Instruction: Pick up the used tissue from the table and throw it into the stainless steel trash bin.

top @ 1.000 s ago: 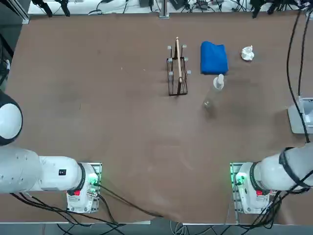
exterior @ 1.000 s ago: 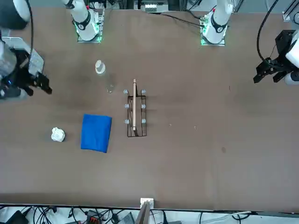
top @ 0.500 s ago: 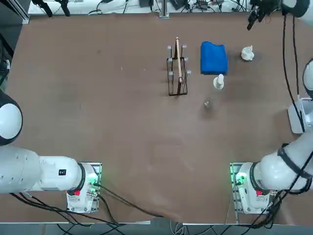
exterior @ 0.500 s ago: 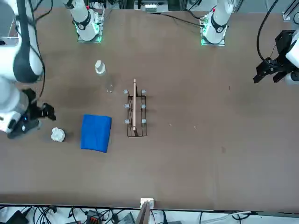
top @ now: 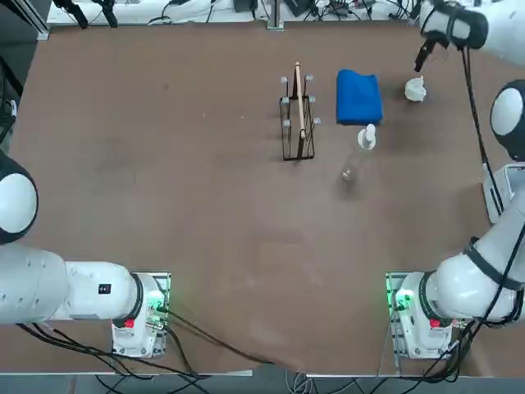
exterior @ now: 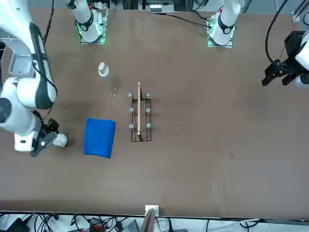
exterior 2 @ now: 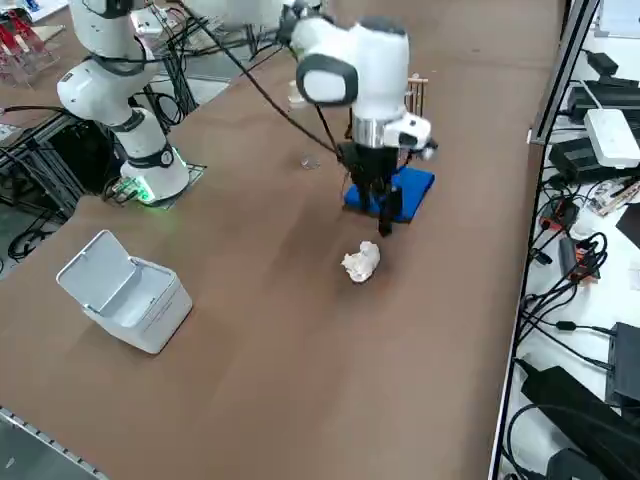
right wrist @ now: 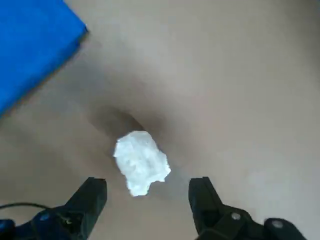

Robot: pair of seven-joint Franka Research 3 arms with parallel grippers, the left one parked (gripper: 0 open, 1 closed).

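**Open End Effector Hovers by Crumpled Tissue**

The right end effector (right wrist: 147,181) hangs over the far right part of a brown desk (top: 246,222), its two dark fingers (right wrist: 91,200) spread wide with nothing between them. A used tissue (right wrist: 141,162), crumpled into a small white wad, lies on the desktop close by, apart from both fingertips. The right arm (top: 490,246) reaches out from its base at the near side, bending around the right side of the desk to the tissue.

A pale grey trash bin (exterior 2: 150,310) with rounded corners stands at the right side of the desk, nearer than the tissue, its lid (exterior 2: 97,268) swung open. Black cables (top: 480,131) run down from the arm across the overhead view, crossing in front of the bin.

Just left of the tissue, a blue folded cloth (top: 358,98) lies flat. On the near side of the cloth, a clear bottle with a white cap (top: 367,138) stands upright. Farther left, a dark wire rack (top: 287,135) carries a pale stick (top: 299,98) along its length.
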